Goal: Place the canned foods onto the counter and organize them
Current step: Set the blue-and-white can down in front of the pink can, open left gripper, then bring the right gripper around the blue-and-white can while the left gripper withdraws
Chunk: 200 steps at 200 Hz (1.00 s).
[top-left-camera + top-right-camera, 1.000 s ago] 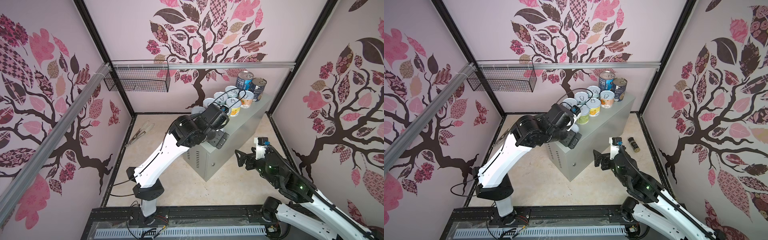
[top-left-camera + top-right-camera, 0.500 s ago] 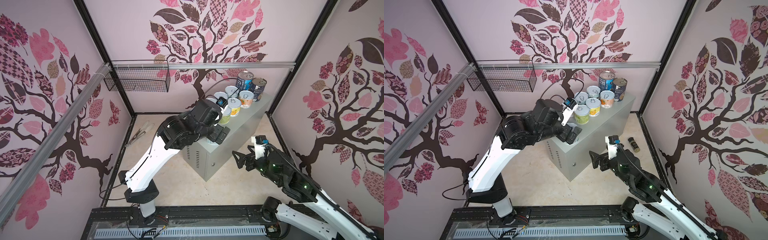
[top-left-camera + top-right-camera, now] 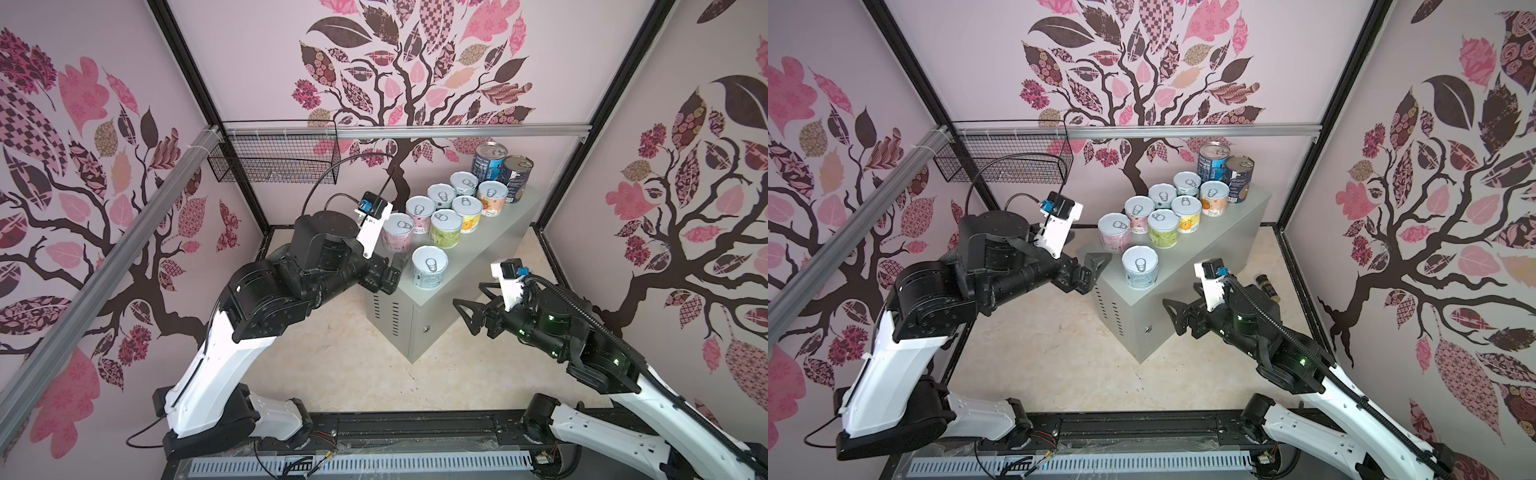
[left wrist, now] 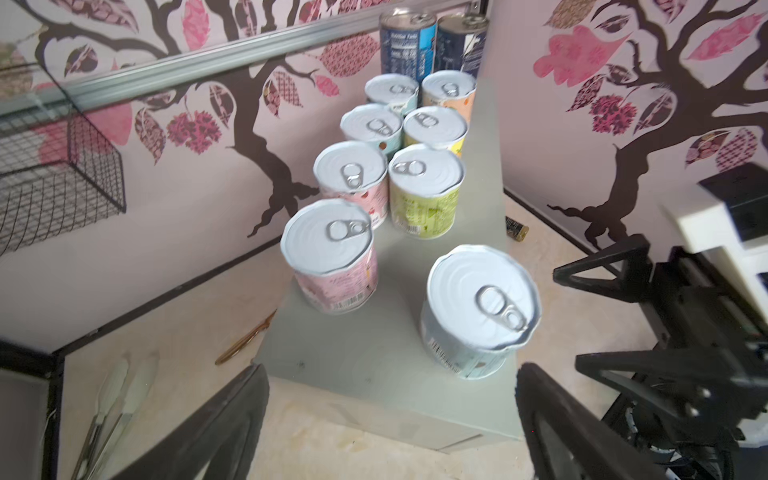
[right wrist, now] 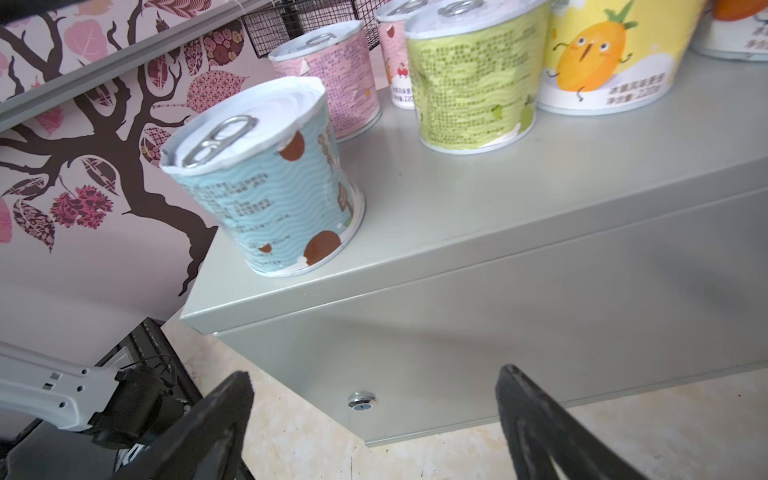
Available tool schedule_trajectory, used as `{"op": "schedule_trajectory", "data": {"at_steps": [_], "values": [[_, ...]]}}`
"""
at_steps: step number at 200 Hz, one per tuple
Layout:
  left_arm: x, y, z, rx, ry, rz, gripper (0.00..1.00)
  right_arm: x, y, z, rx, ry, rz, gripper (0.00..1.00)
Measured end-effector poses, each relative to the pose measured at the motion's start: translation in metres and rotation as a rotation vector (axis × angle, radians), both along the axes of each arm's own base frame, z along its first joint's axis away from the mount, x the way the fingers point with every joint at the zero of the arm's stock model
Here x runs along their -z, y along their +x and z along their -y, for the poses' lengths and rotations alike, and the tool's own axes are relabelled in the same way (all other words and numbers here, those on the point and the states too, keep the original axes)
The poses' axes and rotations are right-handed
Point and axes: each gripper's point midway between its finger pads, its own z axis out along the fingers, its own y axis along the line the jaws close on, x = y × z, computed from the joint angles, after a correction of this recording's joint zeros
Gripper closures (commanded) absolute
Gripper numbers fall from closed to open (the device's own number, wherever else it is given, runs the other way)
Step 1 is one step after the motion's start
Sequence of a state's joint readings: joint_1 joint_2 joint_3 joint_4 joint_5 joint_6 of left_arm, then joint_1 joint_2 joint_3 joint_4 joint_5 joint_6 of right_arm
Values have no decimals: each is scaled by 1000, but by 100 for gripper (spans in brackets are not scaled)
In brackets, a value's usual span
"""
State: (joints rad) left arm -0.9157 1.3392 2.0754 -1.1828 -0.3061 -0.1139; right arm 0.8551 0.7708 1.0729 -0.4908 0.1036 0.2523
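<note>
Several short pastel cans and two tall dark cans (image 3: 500,168) stand upright on the grey counter (image 3: 478,257). A light blue can (image 3: 429,267) (image 4: 478,307) (image 5: 270,183) stands alone near the counter's front corner. The others form two rows behind it, starting with a pink can (image 3: 398,232) and a green can (image 3: 446,227). My left gripper (image 3: 390,274) (image 4: 392,374) is open and empty. It hangs just off the counter's left edge, apart from the blue can. My right gripper (image 3: 471,305) (image 5: 374,374) is open and empty, low in front of the counter's door lock (image 5: 362,401).
A black wire basket (image 3: 274,162) hangs on the back-left rail. A small dark spice jar (image 3: 1266,286) lies on the floor to the right of the counter. Tongs (image 4: 112,399) and a thin gold utensil (image 4: 245,340) lie on the floor to its left.
My left gripper has drawn back leftward off the counter top, and the light blue can now stands uncovered. My right gripper has shifted only slightly.
</note>
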Motion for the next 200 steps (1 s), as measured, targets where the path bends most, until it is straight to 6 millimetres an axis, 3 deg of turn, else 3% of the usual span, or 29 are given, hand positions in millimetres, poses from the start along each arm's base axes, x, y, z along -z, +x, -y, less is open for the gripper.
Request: {"op": "schedule_trajectory", "data": {"at_steps": [37,63,104,172,200], "values": [[42,-8,-26,-55,46,-53,5,-8,-11,-23,-57,-18,18,6],[55,-14,-44,-94,43,-57,5,-9,-23,-43,-86,-48,38,6],[73,-25,-66,-139,15,-50,6,-20,-10,-48,-8,-55,62,8],[146,-13,-64,-203,65,-134,6,-40,9,-55,84,-16,86,16],[160,-12,-63,-212,41,-149,6,-43,16,-61,110,-21,91,19]]}}
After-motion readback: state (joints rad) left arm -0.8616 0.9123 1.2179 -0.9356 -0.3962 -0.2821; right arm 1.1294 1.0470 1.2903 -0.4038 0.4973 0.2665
